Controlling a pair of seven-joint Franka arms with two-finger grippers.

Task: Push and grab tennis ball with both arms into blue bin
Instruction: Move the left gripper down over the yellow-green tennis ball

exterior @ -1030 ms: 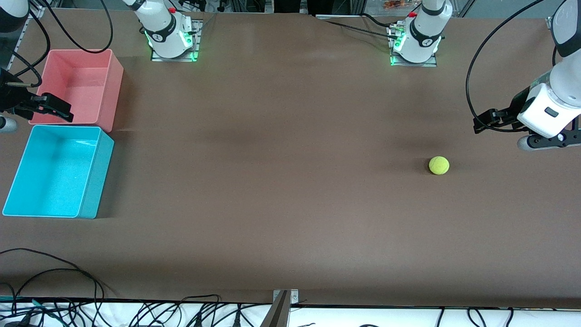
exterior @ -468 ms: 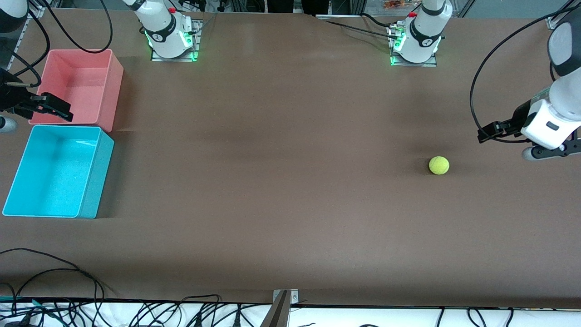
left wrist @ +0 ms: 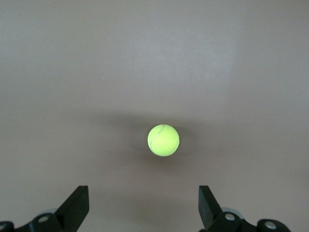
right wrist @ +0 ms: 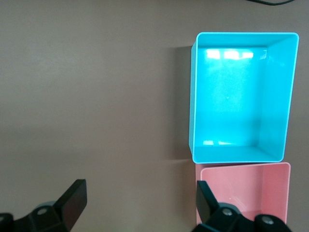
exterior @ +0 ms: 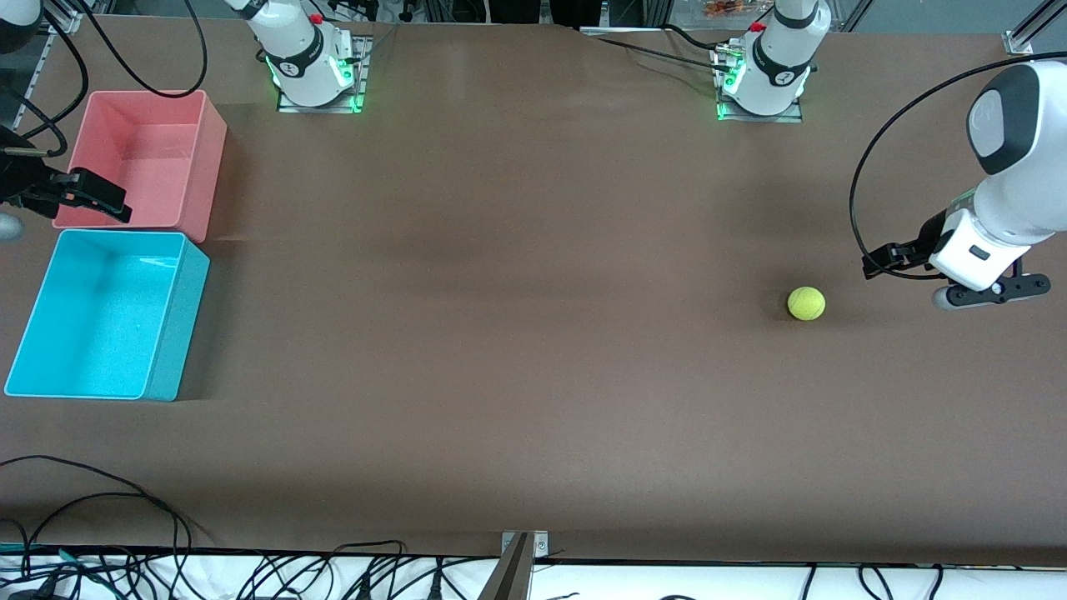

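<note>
- My left hand (exterior: 884, 262) is wide open, empty, over the desk (exterior: 517, 375) near the ball (exterior: 806, 303).
- Ball sits at the left arm's end, well apart from the blue bin (exterior: 179, 321).
- Step: lining up the grasp; next, get low and close the fingers on it.
- Right hand (exterior: 104, 200) waits open, empty, over the pink bin (exterior: 204, 179).
- Only the left wrist view shows the ball (left wrist: 163, 140) centred between my fingers (left wrist: 77, 205).

Robot lab: bolted arm bases (exterior: 315, 79), brown table (exterior: 533, 375), loose cables (exterior: 92, 500).

Left arm's wrist swung in from the right frame edge and dropped lower; left gripper (exterior: 884, 260) now sits closer to the tennis ball (exterior: 806, 303). Right gripper (exterior: 98, 197) stayed put.
</note>
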